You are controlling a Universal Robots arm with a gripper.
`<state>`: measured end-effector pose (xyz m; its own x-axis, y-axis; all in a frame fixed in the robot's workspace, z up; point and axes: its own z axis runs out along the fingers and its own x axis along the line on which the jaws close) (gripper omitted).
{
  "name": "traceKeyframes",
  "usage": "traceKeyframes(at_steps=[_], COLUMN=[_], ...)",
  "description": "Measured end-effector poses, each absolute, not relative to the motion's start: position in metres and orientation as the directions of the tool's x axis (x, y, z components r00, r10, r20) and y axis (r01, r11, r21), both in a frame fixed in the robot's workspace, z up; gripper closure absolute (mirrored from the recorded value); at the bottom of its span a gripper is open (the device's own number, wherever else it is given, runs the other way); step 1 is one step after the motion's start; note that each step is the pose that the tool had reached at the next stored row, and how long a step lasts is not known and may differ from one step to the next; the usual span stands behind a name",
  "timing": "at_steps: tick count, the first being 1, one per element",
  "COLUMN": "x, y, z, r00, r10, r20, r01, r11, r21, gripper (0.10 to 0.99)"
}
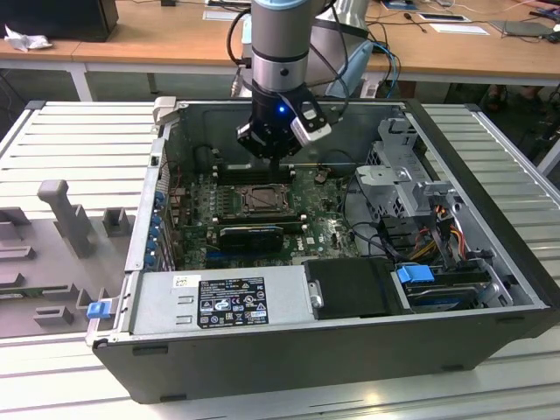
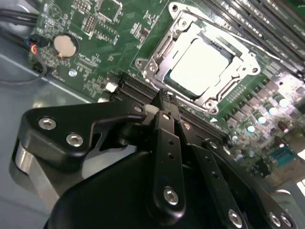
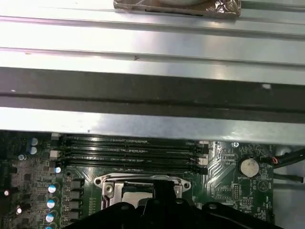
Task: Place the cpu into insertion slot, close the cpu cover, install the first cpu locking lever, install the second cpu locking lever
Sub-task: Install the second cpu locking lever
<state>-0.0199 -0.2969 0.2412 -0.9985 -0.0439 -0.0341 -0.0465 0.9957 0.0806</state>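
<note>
1. I am a single grey robot arm reaching down into an open dark-grey computer case [image 1: 490, 262] that lies on a ribbed metal table [image 1: 79, 131].
2. My black gripper [image 1: 273, 150] hangs above the far part of the green motherboard [image 1: 324, 223], just over the long black memory slots [image 1: 254, 171] at the board's far edge.
3. In the second wrist view my black fingers [image 2: 167, 143] are drawn together, tip against tip, with nothing gripped between them.
4. The small flat square cpu with a pale silvery top [image 2: 198, 64] already lies in the square dark insertion slot [image 2: 167, 83], seated flat inside the frame.
5. The thin silvery metal cpu cover with an open square centre [image 2: 157, 50] lies down around the chip, whose top shows through the opening.
6. In the second wrist view the socket sits just beyond my fingertips, near but apart; I touch neither chip nor cover.
7. In the exterior view the socket [image 1: 262, 200] lies just nearer the camera than my gripper, in the middle of the board.
8. In the first wrist view the cover's silvery edge [image 3: 143, 180] shows just beside my black gripper body [image 3: 164, 212], with the memory slots [image 3: 128, 150] beyond it.
9. A round silver coin battery [image 2: 65, 45] sits on the board, well apart from the socket.
</note>
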Motion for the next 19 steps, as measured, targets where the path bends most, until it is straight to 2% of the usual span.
traceKeyframes(at_steps=[19], x=[-0.021], y=[-0.363], z=[0.247], r00=[-0.999], r10=[-0.044], r20=[-0.031], r01=[-0.046], r11=[0.996], r21=[0.082], gripper=[0.98])
